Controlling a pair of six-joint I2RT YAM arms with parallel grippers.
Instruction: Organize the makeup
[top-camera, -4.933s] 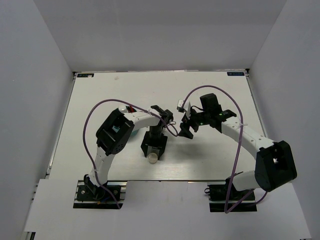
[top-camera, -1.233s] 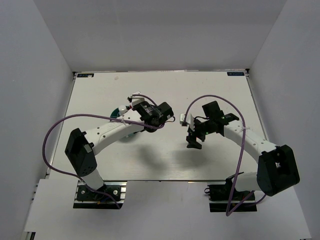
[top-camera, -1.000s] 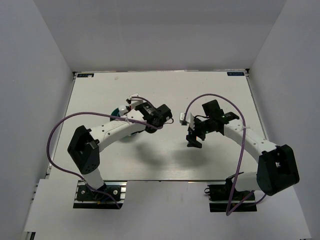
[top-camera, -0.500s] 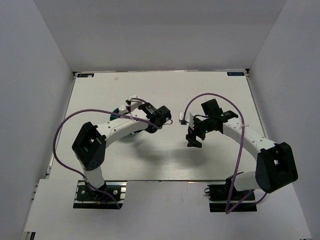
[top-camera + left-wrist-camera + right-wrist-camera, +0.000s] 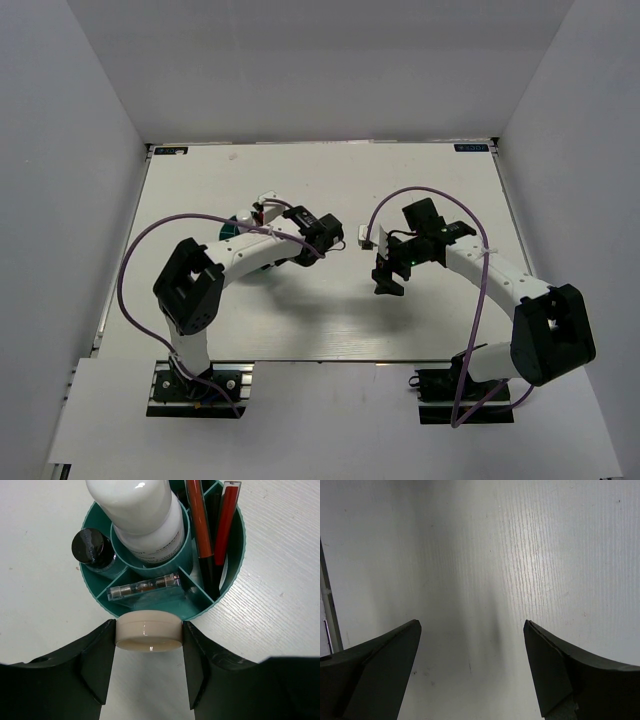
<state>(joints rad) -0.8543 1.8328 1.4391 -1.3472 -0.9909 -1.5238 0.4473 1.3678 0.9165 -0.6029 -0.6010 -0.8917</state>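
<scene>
Cream compact (image 5: 148,635) gripped by left end effector (image 5: 148,646) near teal tub (image 5: 236,555).

**Colours seen from your left wrist camera.**
You see a teal tub (image 5: 231,575) on a white, faintly grained desk (image 5: 40,600); white bottle (image 5: 145,515), glossy black tube (image 5: 89,545), clear vial (image 5: 145,586), red-and-black sticks (image 5: 196,520); the compact (image 5: 148,636) is glossy cream, the fingers (image 5: 95,672) matte black.

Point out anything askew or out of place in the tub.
The clear vial lies sideways across a front compartment of the teal tub, while the white bottle and red sticks stand on end. Nothing looks spilled.
</scene>
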